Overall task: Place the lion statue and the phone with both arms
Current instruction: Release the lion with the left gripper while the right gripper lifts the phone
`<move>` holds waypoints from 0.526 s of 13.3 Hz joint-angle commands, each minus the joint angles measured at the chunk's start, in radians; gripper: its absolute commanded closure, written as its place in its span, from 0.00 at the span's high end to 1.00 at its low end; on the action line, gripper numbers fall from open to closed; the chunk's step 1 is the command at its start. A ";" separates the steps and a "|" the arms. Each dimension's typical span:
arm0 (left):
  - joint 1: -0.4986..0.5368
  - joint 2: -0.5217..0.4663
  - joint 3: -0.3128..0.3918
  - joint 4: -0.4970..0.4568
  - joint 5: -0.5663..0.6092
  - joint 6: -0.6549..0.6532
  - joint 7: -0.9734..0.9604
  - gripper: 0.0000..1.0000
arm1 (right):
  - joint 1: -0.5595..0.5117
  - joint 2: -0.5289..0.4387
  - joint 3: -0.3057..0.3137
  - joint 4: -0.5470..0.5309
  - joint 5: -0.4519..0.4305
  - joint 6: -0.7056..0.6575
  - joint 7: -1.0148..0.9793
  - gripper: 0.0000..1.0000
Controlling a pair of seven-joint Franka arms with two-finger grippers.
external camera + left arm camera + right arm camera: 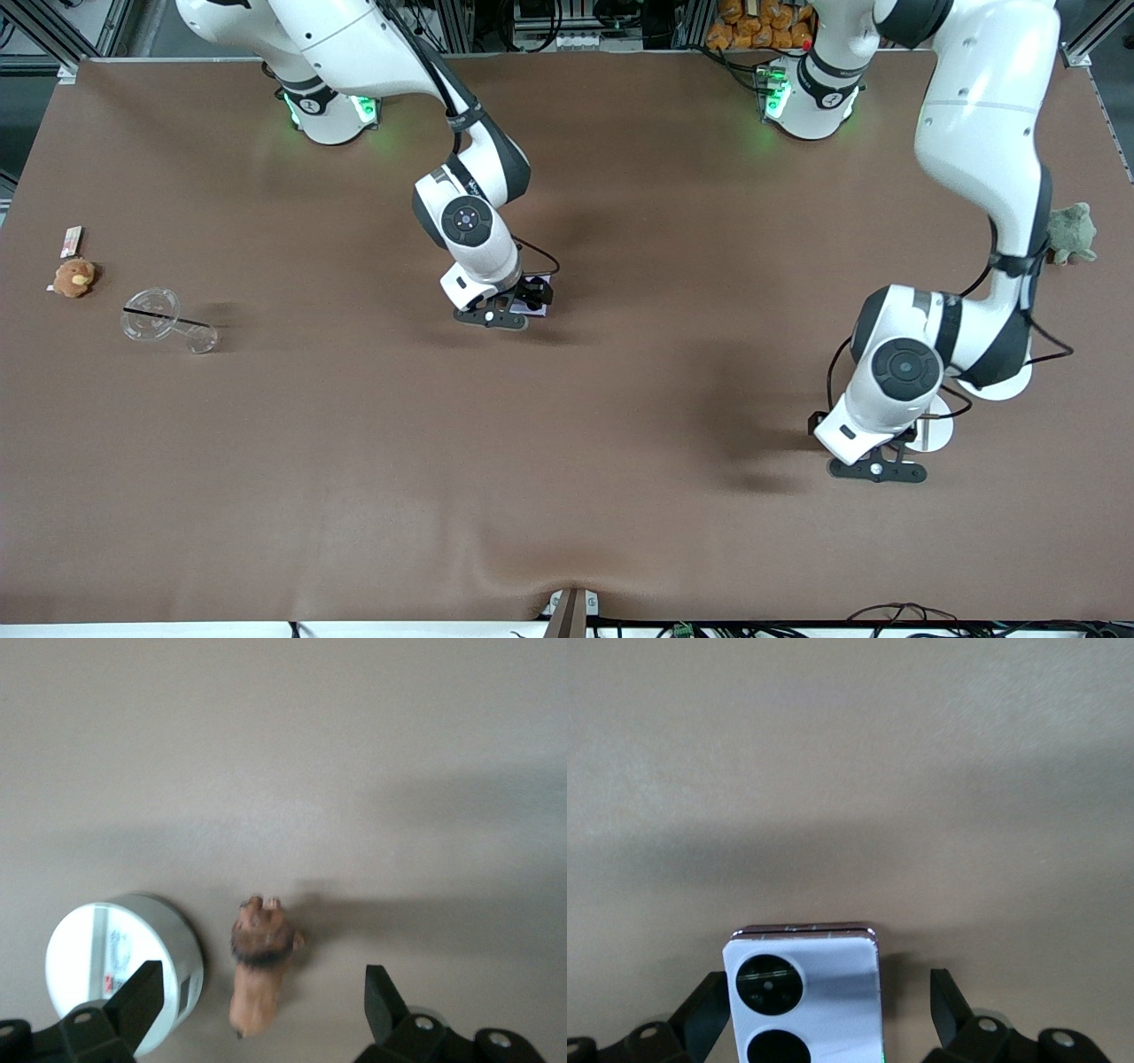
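Bright, even overhead light, soft shadows under the arms, slightly blurry wrist views.

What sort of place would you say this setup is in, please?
Most likely a robotics lab workcell. Two fixed arms stand on green-lit bases at a brown-covered table, aluminium framing and cables run along its edge, and small test props lie about, such as the phone and lion statue.

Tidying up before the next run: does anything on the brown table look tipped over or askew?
Yes. The clear plastic cup lies on its side toward the right arm's end, near the tan plush toy. The small brown lion statue and lavender flip phone sit between open grippers, nothing odd.
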State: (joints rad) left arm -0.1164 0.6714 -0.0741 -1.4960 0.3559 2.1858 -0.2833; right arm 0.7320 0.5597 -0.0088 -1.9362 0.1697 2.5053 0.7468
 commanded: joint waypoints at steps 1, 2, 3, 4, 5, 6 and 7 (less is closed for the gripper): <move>0.009 -0.153 -0.015 -0.030 -0.113 -0.122 0.006 1.00 | 0.029 0.009 -0.008 -0.012 0.008 0.033 0.032 1.00; 0.009 -0.197 -0.015 -0.030 -0.152 -0.174 0.007 1.00 | 0.032 0.022 -0.008 -0.013 0.008 0.044 0.032 1.00; 0.009 -0.245 -0.015 -0.030 -0.175 -0.229 0.007 1.00 | 0.033 0.023 -0.008 -0.014 0.008 0.053 0.037 1.00; 0.011 -0.294 -0.015 -0.033 -0.201 -0.285 0.010 1.00 | 0.041 0.025 -0.008 -0.012 0.008 0.055 0.048 1.00; 0.011 -0.343 -0.015 -0.049 -0.227 -0.326 0.018 1.00 | 0.044 0.025 -0.010 -0.012 0.008 0.056 0.052 1.00; 0.014 -0.398 -0.013 -0.076 -0.256 -0.345 0.030 1.00 | 0.046 0.031 -0.010 -0.010 0.008 0.056 0.054 1.00; 0.023 -0.455 -0.012 -0.107 -0.273 -0.348 0.033 1.00 | 0.047 0.032 -0.010 -0.012 0.008 0.061 0.054 1.00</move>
State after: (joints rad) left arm -0.1149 0.3337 -0.0809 -1.5086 0.1252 1.8474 -0.2733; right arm 0.7629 0.5898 -0.0087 -1.9397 0.1698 2.5468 0.7814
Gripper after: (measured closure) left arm 0.000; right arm 0.000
